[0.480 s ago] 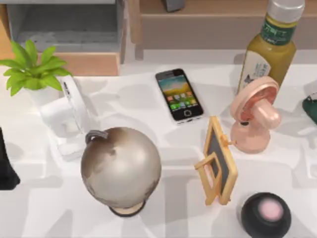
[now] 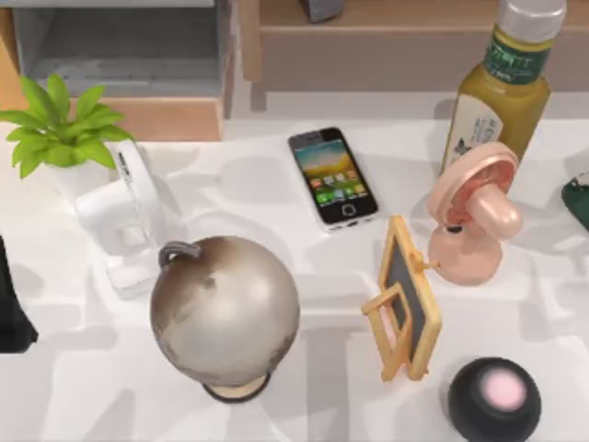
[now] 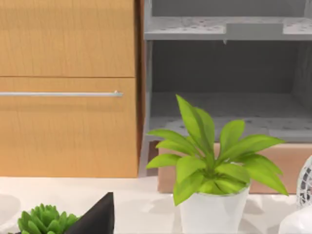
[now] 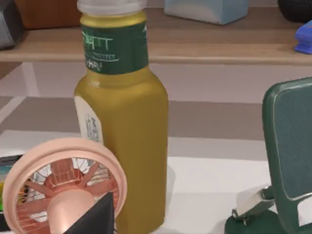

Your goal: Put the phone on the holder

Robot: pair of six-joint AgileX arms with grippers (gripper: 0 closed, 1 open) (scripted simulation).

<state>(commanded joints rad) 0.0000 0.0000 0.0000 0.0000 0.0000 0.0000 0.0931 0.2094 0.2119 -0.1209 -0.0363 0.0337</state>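
Phone: lies flat, screen up, on the white table, toward the far side near the middle; home-button end points toward the near edge. Nothing touches it. A sliver of its edge shows low in the right wrist view, beside the pink fan.
Holder: small wooden easel with a dark panel, standing upright, nearer the camera than the phone and to its right, well apart from it.
Globe: grey-brown ball on a round base, near the front, left of the holder.
Pink fan, top view: stands right of the phone and just beyond the holder.
Bottle: olive-yellow with a green label and pale cap, behind the pink fan; in the right wrist view it stands just behind the fan.
White fan: left of the phone, beside the potted plant.
Plant: green leaves in a white pot at far left; in the left wrist view it stands before a grey shelf and wood drawers.
Succulent: small, low in the left wrist view.
Speaker: black round thing with a pink top, front right.
Green object: dark green, on a stand, at the table's right edge.
Left gripper: dark shape at the table's left edge; cannot tell how its fingers stand.
Right gripper: a dark tip low in its wrist view, near the pink fan; cannot tell how its fingers stand.
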